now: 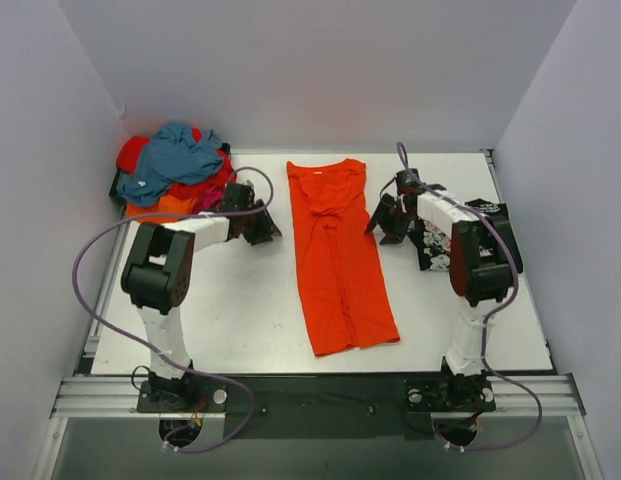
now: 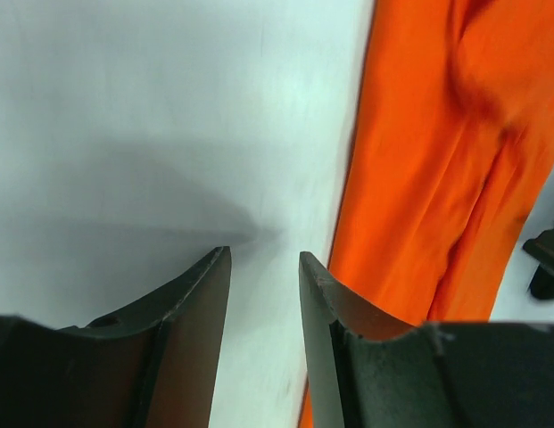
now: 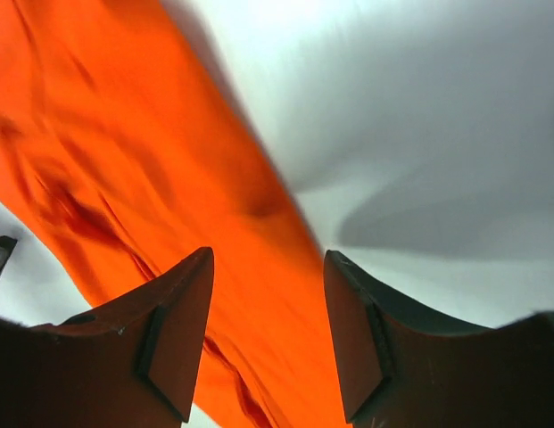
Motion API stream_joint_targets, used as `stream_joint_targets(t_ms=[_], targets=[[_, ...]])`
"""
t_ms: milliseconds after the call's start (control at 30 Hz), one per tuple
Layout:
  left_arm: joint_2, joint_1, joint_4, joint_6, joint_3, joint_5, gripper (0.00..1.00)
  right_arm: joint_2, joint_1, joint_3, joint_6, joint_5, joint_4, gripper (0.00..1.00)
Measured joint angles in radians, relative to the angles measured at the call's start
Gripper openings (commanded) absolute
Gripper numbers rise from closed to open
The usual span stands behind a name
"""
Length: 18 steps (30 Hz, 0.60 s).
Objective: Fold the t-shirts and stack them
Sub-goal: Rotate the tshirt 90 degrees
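Orange soft cloth marks the centre of the scene: a bright orange t-shirt (image 1: 340,260), folded lengthwise into a long narrow strip. It lies flat on the white bench (image 1: 240,320), its neck end towards 12 o'clock and its hem towards 6 o'clock. The hem end drifts slightly towards 5 o'clock, and wrinkles gather in the upper half.

At 9 o'clock from the shirt's upper part is the left claw (image 1: 262,228). Its wrist view shows the two dark fingers (image 2: 192,303) parted with only bare bench between them. The shirt's edge (image 2: 437,178) runs just beside the claw (image 2: 263,259), apart from it, and the claw grips nothing.

At 3 o'clock from the same stretch of shirt is the right claw (image 1: 388,222). In its wrist view the claw (image 3: 268,259) has its fingers spread about halfway over the orange cloth (image 3: 125,178), near the cloth's edge. No fabric is pinched between them.

Under the right arm, at 3 o'clock on the bench, lies a black t-shirt with pink-white floral print (image 1: 435,245), partly hidden by the arm.

At 10 o'clock, in the far left corner, sits a heap of crumpled t-shirts (image 1: 175,170). A teal blue one lies on top, with red at the sides and orange at the near edge. The left arm reaches in just in front of this heap.

A purple cable (image 1: 90,250) loops out from the left arm, and another trails down the right arm.
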Motion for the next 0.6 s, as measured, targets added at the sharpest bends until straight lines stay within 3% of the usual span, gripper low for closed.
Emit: stream_joint_targets(t_ms=[267,433,600], targets=[[-0.384,-0.2,0.004,-0.035,-0.456,-0.034,0.47,-0.488,0.068,-0.561,-0.018,0.107,0.019,0.45],[-0.57,-0.3,-0.002,-0.09,-0.61,-0.057,0.47,-0.704,0.12,-0.774,-0.018,0.162,-0.013,0.44],[-0.649,-0.452,0.001,-0.188,-0.706,-0.078,0.47,-0.84,0.181,-0.905,-0.003,0.178,-0.048,0.43]])
